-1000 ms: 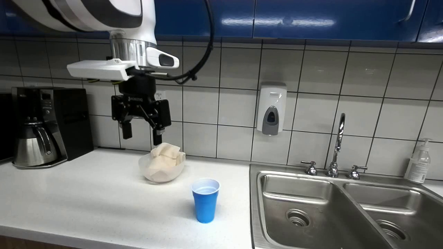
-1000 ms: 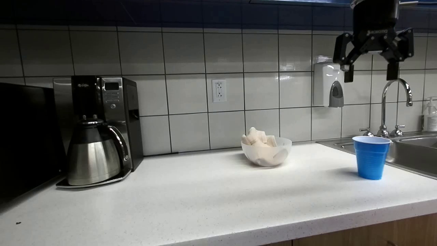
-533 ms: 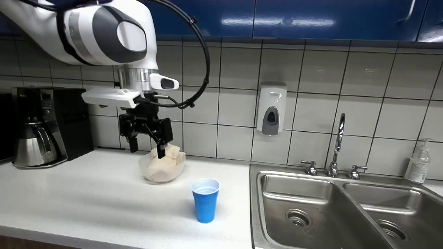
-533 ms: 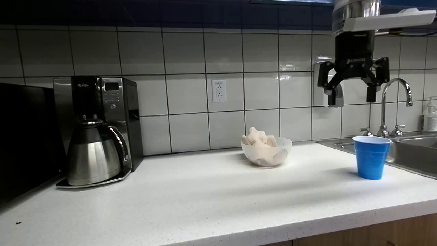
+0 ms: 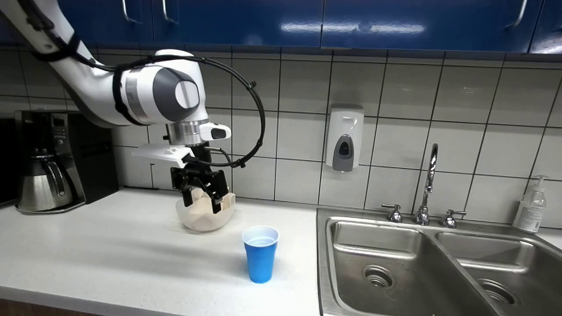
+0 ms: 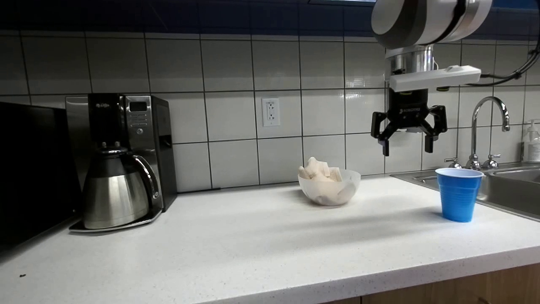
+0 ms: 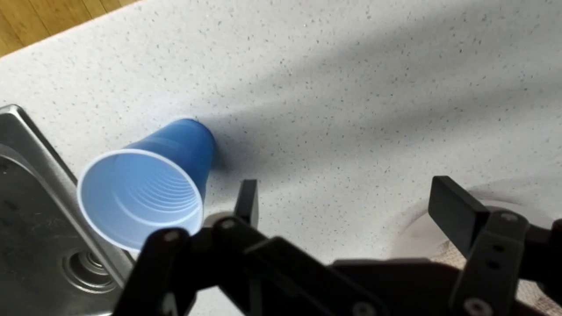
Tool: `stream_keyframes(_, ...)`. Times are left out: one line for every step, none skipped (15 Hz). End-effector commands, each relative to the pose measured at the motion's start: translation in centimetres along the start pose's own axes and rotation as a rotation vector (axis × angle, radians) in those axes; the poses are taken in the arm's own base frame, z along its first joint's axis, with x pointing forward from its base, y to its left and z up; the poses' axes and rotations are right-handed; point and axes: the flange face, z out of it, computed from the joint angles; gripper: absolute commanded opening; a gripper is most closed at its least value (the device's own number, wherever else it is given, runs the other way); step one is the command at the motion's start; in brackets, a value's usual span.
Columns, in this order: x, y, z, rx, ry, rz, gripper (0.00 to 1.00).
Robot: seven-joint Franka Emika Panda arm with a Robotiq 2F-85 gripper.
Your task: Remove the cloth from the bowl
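The beige cloth lies bunched in a translucent white bowl, with its top rising above the rim. The bowl stands near the tiled wall, and my gripper covers part of the cloth in that exterior view. My gripper points down, open and empty, above the counter between the bowl and the blue cup, higher than the bowl. In the wrist view the gripper has its fingers wide apart over bare counter. The bowl's edge and a bit of cloth show by the right finger, partly hidden.
A blue cup stands upright near the sink, and it also shows in the wrist view. A coffee maker stands on the counter at the far side. Blue cabinets hang above.
My gripper has come down, staying open. It has moved right in an exterior view and left, nearer the bowl, in an exterior view from elsewhere. The cloth, bowl and cup have not moved.
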Motion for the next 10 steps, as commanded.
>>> stream_keyframes(4.0,-1.8,1.5,-0.022,0.032,0.034,1.0)
stream_keyframes(4.9,-2.2,1.9,-0.025,0.04,0.039,1.0)
stream_keyframes(5.6,-2.7,2.1,-0.026,0.047,0.04,1.0)
stream_keyframes(6.2,-3.3,2.4,-0.027,0.052,0.041,1.0)
stream_keyframes(6.8,-3.9,2.5,-0.026,0.056,0.039,1.0)
stream_keyframes(7.2,-4.5,2.7,-0.023,0.058,0.038,1.0)
stream_keyframes(7.6,-5.2,2.9,-0.016,0.059,0.033,1.0)
stream_keyframes(8.0,-6.0,3.2,-0.007,0.061,0.022,1.0)
stream_keyframes(8.3,-6.7,3.5,0.001,0.065,0.013,1.0)
stream_keyframes(8.5,-7.4,3.8,0.008,0.074,-0.002,1.0)
